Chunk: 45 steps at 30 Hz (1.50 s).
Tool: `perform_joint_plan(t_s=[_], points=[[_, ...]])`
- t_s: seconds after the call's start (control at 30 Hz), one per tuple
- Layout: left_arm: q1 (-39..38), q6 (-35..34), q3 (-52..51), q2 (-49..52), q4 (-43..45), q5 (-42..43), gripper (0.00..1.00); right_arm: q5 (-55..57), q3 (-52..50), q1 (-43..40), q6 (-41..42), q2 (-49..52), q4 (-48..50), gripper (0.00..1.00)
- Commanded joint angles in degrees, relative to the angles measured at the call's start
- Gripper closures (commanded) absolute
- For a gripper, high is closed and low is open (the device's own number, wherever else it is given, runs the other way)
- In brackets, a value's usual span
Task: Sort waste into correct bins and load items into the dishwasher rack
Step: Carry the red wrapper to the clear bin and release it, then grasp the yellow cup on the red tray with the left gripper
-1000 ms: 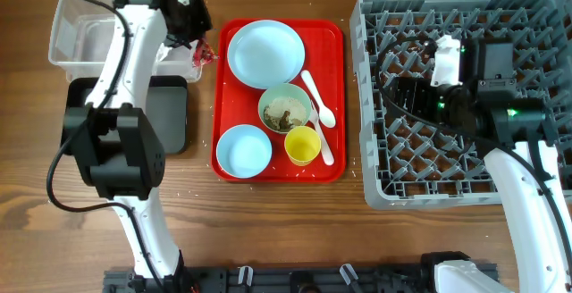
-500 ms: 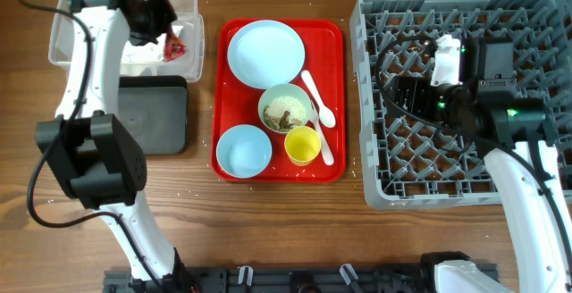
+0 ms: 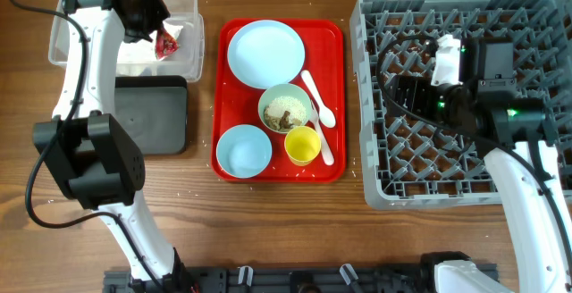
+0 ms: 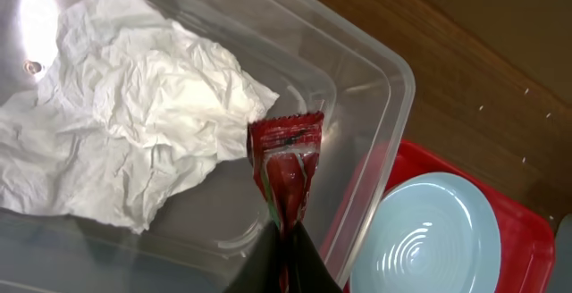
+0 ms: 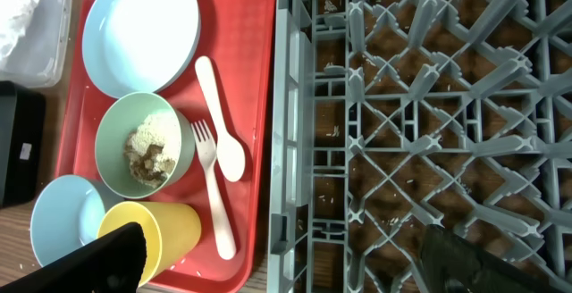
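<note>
**While the wrapper hangs over the tub, the dishes sit on the tray**

Where the left gripper reaches over the clear tub, its jaws are pressed together on the top end of the one red snack wrapper, which hangs above the tub floor just beside the single crumpled napkin lying inside. The print on the wrapper is too blurred to read. There are two bins: the tub and the black tray, which lies next to it on the bench.

On the red serving tray I count one plate, two bowls (a light blue bowl and a pale green bowl holding the food scraps), one yellow cup, one spoon and one fork.

Over the one grey rack, the right gripper hovers with its jaws spread wide and nothing between them.

Half a second ago the wrapper was a little nearer the tub's right wall, and a second ago it was outside that wall; the right arm and every dish lie as they did then.
</note>
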Motion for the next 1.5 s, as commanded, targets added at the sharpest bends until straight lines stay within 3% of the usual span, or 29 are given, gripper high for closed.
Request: perform_joint_plan(t_s=[0.0,0.17,0.33,0.37,0.4,0.43,0.5,0.57,0.7,0.77,0.87,0.9,1.0,1.1,1.27,1.47], points=[[-0.1,1.1,0.0,-0.1,1.1,-0.6,0.96,0.7,1.0,0.1,0.8,-0.2,0.3,0.0],[-0.1,1.1,-0.1,2.3,1.8,-1.7,0.96,0.7,1.0,0.1,0.8,-0.2,0.4,0.01],[0.0,1.1,-0.1,6.9,10.0,-4.3,0.96,0.7,1.0,0.1,0.8,-0.2,0.4,0.0],[0.0,1.1,-0.1,7.8,11.9,-4.3,0.92,0.7,1.0,0.1,0.8,-0.2,0.3,0.0],[0.0,1.2,-0.1,8.7,13.5,-4.3,0.74,0.7,1.0,0.1,0.8,-0.2,0.5,0.0],[0.0,1.2,-0.1,9.0,14.1,-4.2,0.48,0.7,1.0,0.1,0.8,-0.2,0.6,0.0],[0.0,1.2,-0.1,9.4,14.9,-4.2,0.17,0.7,1.0,0.1,0.8,-0.2,0.7,0.01],[0.0,3.8,0.0,8.6,14.8,-3.8,0.03,0.7,1.0,0.1,0.8,-0.2,0.8,0.0],[-0.1,9.2,0.1,2.6,9.6,-0.6,0.04,0.7,1.0,0.1,0.8,-0.2,0.8,0.0],[-0.4,10.4,0.1,-1.4,4.5,6.0,0.07,0.7,1.0,0.1,0.8,-0.2,0.8,0.0],[-3.4,10.7,0.1,-6.0,-13.1,17.0,0.18,0.7,1.0,0.1,0.8,-0.2,0.8,0.0],[-5.7,11.5,0.0,-5.9,-19.7,17.0,0.2,0.7,1.0,0.1,0.8,-0.2,0.8,0.0],[-12.6,16.5,-2.2,-5.8,-27.8,16.7,0.27,0.7,1.0,0.1,0.8,-0.2,1.0,0.0],[-19.4,16.6,-5.1,-5.8,-28.9,12.7,0.28,0.7,1.0,0.1,0.8,-0.2,0.9,0.0],[-30.9,15.3,-13.5,-5.7,-22.6,9.4,0.28,0.7,1.0,0.1,0.8,-0.2,0.9,0.0],[-36.6,10.1,-18.1,-5.7,-17.9,8.8,0.31,0.7,1.0,0.1,0.8,-0.2,0.7,0.0]])
